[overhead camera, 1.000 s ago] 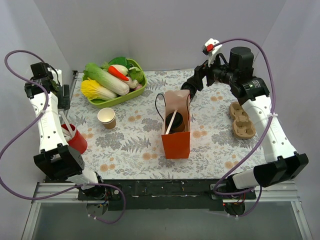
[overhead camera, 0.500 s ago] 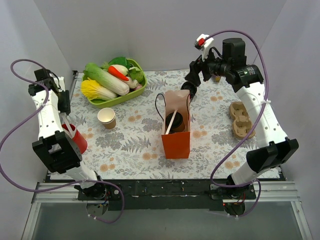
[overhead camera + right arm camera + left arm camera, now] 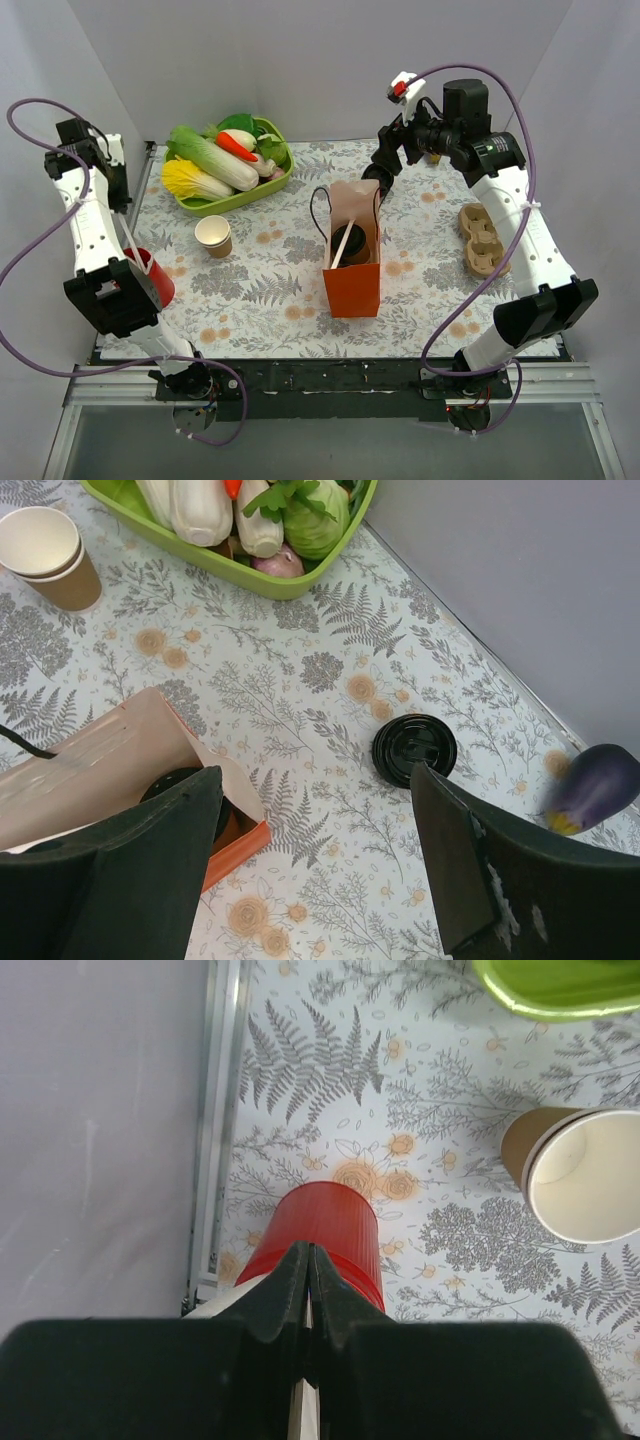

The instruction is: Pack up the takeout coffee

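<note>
The orange paper bag [image 3: 352,278] stands open mid-table. Inside it are a lidded coffee cup [image 3: 358,240], its black lid also showing in the right wrist view [image 3: 178,785], and a white straw [image 3: 340,246]. A lidless kraft cup [image 3: 214,236] stands left of the bag; it also shows in the left wrist view [image 3: 585,1172]. A loose black lid [image 3: 414,748] lies on the cloth behind the bag. My right gripper [image 3: 318,780] is open wide and empty, hovering between bag and lid [image 3: 383,168]. My left gripper [image 3: 310,1250] is shut, just above a red cup [image 3: 325,1230].
A green tray [image 3: 262,187] of vegetables sits at the back left. A cardboard cup carrier [image 3: 484,240] lies at the right. The red cup [image 3: 152,277] with a white stick stands at the left edge. An eggplant [image 3: 600,785] lies near the back wall.
My right arm has moved only slightly, staying just behind the bag's mouth. My left arm has swung slightly, staying at the left edge. The objects have not moved.
</note>
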Robot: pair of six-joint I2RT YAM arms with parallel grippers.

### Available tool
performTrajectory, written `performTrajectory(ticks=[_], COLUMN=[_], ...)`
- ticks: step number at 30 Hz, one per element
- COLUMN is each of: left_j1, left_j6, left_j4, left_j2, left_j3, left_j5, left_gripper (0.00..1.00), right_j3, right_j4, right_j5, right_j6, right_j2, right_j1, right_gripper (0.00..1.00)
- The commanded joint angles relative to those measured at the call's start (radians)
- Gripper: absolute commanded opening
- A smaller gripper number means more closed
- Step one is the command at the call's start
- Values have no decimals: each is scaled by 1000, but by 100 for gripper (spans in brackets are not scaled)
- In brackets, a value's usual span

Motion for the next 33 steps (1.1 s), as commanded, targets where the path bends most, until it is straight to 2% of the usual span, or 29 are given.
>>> performTrajectory(ticks=[1,3,9,22,25,26,28,30,33], left_j1=[6,8,6,6,6,6,6,6,6], left_j6=[55,80,65,62,56,54,57,56,48], left_j4=[-88,-134,-134,-136,-134,-136,-136,-128,-53], left_j2=[-82,-80,-94,-230,-244,-243,-237,-232,-253], left_j3=[176,272,456,147,86,73,44,23,-81], left_j5=[66,84,183,132,100,100,117,140,152], left_gripper=[0,0,0,0,31,37,36,30,33], right_j3=[-4,-17,-16,36,44,44,56,73,116], right_j4=[53,62,71,41,24,19,15,-2,-45], right_j5=[17,11,1,3,6,7,14,18,32], right_j6=[-6,-6,-7,-25,-25,-25,-24,-21,-13], right_j2=[-19,-18,5,48,51,53,55,65,85], right_j1=[3,3,2,2,2,3,2,2,3], right_gripper=[83,83,83,83,83,83,83,83,83])
